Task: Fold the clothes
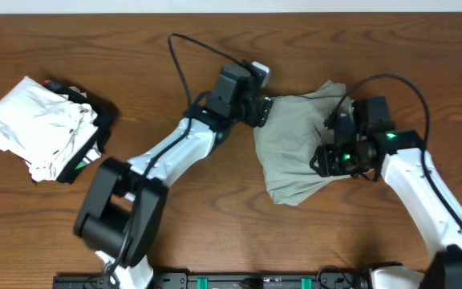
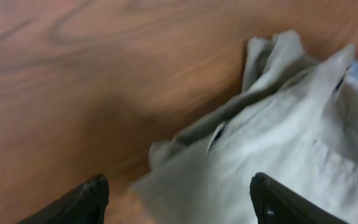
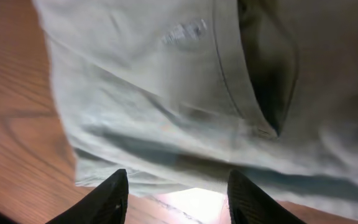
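1. Grey-green garment (image 1: pixel 295 148) lies crumpled on the wood table (image 1: pixel 135 48), right of centre, between the two arms. Not flat; edges bunched, one corner sticks up toward the far side.
2. L wrist view: a rumpled hem and a small slit or pocket opening show in the cloth, which fills the right half of the view. Bare wood on the left.
3. Left gripper (image 2: pixel 179 208) is raised over the garment's left edge. Fingers (image 2: pixel 86 200) spread wide, with the cloth edge lying between them. No grip seen.
4. Right gripper (image 3: pixel 176 202) is over the garment's right part, near its lower edge. Fingertips (image 3: pixel 104 198) set apart, nothing pinched. A seam, a dark fold opening and a pale label patch show just ahead of them.
5. Overhead: both arms reach in from the near side. L arm is angled across the mid-table and the R arm comes from the right corner.
6. White clothes pile (image 1: pixel 34 124) is at the far left, well apart from the garment. It rests partly on a dark item (image 1: pixel 103 120) with green bits; can't tell what that is.
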Controlling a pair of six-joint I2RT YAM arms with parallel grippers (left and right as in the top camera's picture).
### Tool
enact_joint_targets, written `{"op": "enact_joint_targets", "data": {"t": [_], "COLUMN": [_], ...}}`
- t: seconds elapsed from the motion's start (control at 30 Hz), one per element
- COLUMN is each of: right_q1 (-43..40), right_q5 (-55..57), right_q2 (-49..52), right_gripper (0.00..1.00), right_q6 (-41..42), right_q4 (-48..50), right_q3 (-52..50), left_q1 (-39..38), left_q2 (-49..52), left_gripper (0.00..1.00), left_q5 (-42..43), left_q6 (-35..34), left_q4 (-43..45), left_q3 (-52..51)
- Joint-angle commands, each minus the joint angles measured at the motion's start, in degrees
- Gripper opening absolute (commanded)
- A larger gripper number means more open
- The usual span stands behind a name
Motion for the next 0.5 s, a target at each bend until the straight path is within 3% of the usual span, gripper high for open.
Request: {"op": "enact_joint_targets", "data": {"t": [0.0,0.27,0.47], "right_q1": [0.42,0.42,0.39], "right_q5": [0.39,1.42,11.87], "right_q2": [2.89,7.58,8.28], "right_gripper": [0.5,0.5,0.52], "right_q6": [1.73,2.25,5.49], "right_q4": [2.08,4.33,6.08], "right_q3": [-2.27,-3.37,-3.37], "left_q1": [-0.24,-0.24,-0.04], "left_q2": [3.26,12.09,13.9], "left_gripper": [0.74,0.73,0.72], "left_q5": [1.68,3.19,1.95], "left_q6": [2.25,2.05,2.25], "left_q4": [3.58,1.97,-5.81], "left_q3": [1.92,1.92,1.9]}}
